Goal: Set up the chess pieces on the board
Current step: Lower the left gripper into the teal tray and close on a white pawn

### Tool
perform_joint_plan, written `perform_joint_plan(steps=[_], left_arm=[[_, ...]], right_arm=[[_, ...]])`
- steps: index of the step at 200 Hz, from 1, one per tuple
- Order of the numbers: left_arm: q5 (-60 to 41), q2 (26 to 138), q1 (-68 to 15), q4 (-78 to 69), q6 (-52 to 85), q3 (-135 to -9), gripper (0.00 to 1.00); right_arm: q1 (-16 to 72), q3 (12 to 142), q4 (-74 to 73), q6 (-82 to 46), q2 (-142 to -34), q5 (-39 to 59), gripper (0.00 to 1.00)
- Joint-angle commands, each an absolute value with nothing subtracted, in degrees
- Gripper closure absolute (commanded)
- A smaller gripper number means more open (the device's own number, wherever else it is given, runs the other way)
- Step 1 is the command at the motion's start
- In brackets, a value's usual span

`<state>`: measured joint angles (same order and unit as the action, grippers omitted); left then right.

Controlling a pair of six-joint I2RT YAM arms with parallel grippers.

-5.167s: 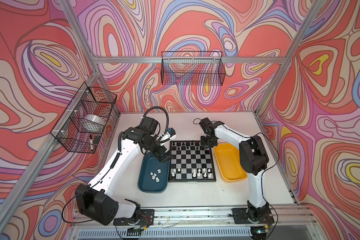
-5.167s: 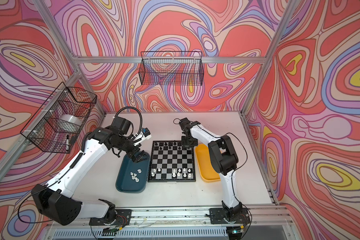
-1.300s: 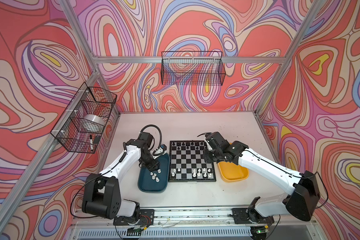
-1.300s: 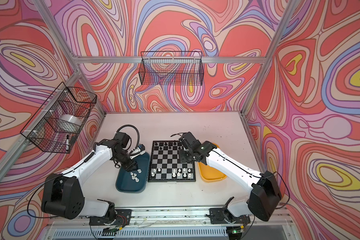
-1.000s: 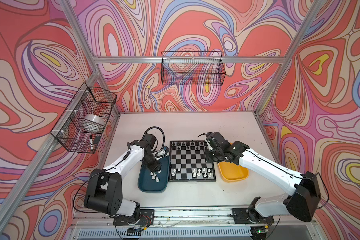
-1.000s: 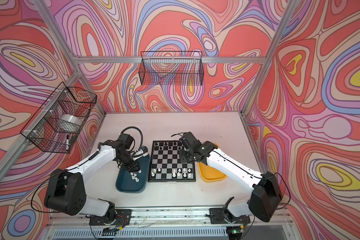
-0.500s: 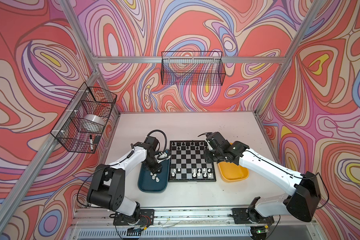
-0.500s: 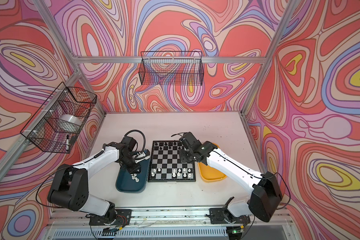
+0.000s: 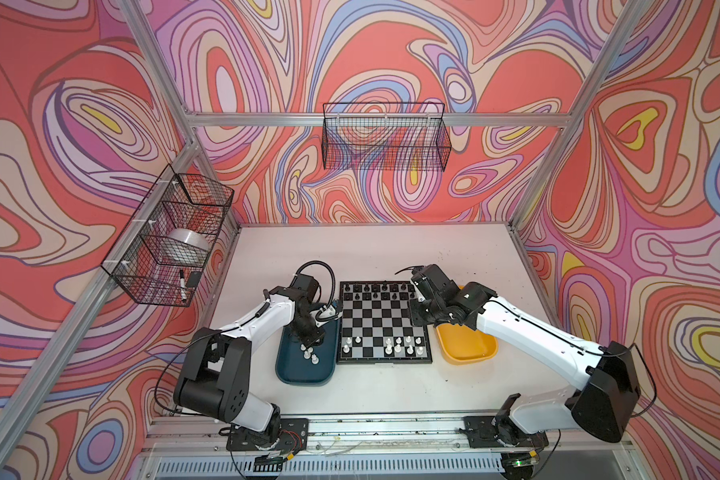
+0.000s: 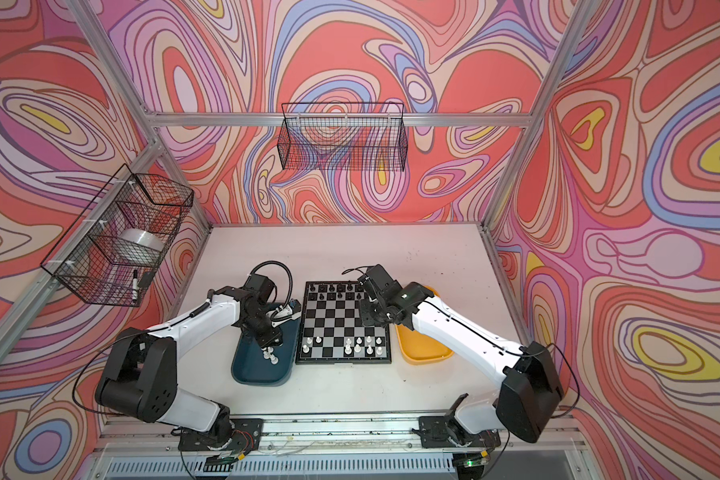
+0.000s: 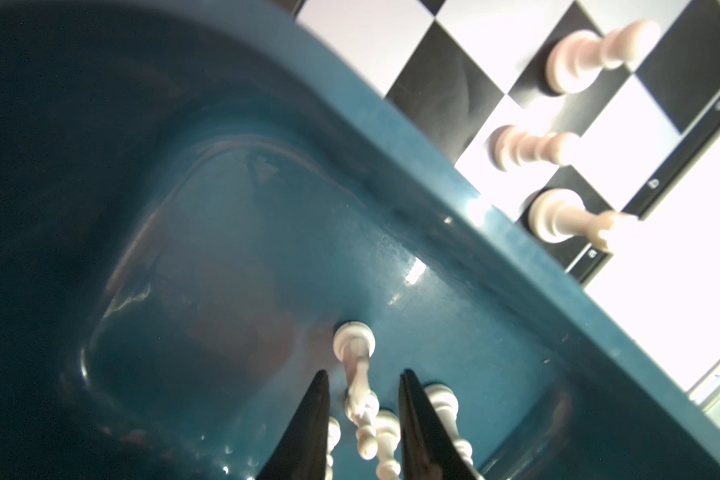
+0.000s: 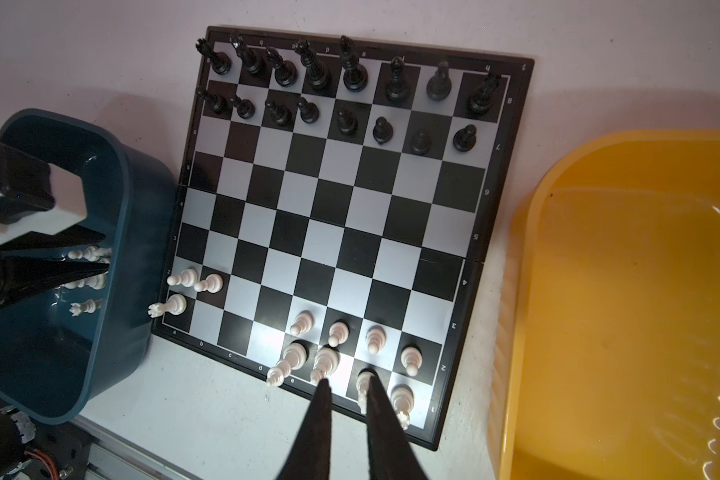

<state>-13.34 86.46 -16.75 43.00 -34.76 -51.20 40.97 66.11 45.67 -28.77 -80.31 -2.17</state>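
The board [image 9: 375, 320] [image 10: 341, 324] lies mid-table. Black chess pieces [image 12: 350, 79] fill its two far rows. Several white chess pieces [image 12: 337, 332] stand in its two near rows. More white ones [image 9: 308, 353] [image 10: 270, 355] sit in the teal tray [image 9: 304, 372] left of the board. My left gripper [image 11: 363, 372] [image 9: 308, 343] reaches down into that tray, open, its black fingers either side of one white piece [image 11: 352, 345], with gaps showing. My right gripper [image 12: 348, 379] [image 9: 414, 318] hangs above the board's right side, fingers nearly together and nothing between them.
An empty yellow tray [image 9: 466, 349] [image 12: 620, 291] lies right of the board, under the right arm. A wire basket [image 9: 171, 237] with a tape roll and a marker hangs on the left wall. Another basket [image 9: 385, 141] hangs on the back wall.
My left gripper has dropped lower into the teal tray and narrowed its jaws around a white piece. The right arm has barely moved over the last second.
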Motion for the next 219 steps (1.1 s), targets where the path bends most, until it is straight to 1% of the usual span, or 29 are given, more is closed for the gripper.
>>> perform_joint_plan(steps=[1, 48, 143, 178, 219], left_arm=[[-12.71, 86.38, -17.43, 42.56, -35.40, -49.94, 0.70], [-11.70, 86.17, -17.84, 41.34, -35.07, -49.55, 0.74], [-9.89, 85.89, -19.33, 41.22, -34.99, -49.12, 0.76], [-9.25, 85.95, -19.46, 40.52, -35.07, -48.51, 0.81], [-9.10, 85.77, -19.62, 40.17, -34.90, -48.20, 0.84]], right_arm=[[41.40, 66.10, 46.31, -28.56, -80.52, -3.42, 0.83], [41.40, 66.49, 46.28, -28.48, -80.76, -3.50, 0.84], [41.47, 65.48, 45.46, -28.30, -81.03, -3.55, 0.84], [41.48, 65.48, 45.35, -28.10, -81.20, -3.57, 0.84], [41.48, 65.39, 45.35, -27.95, -81.24, -3.60, 0.84]])
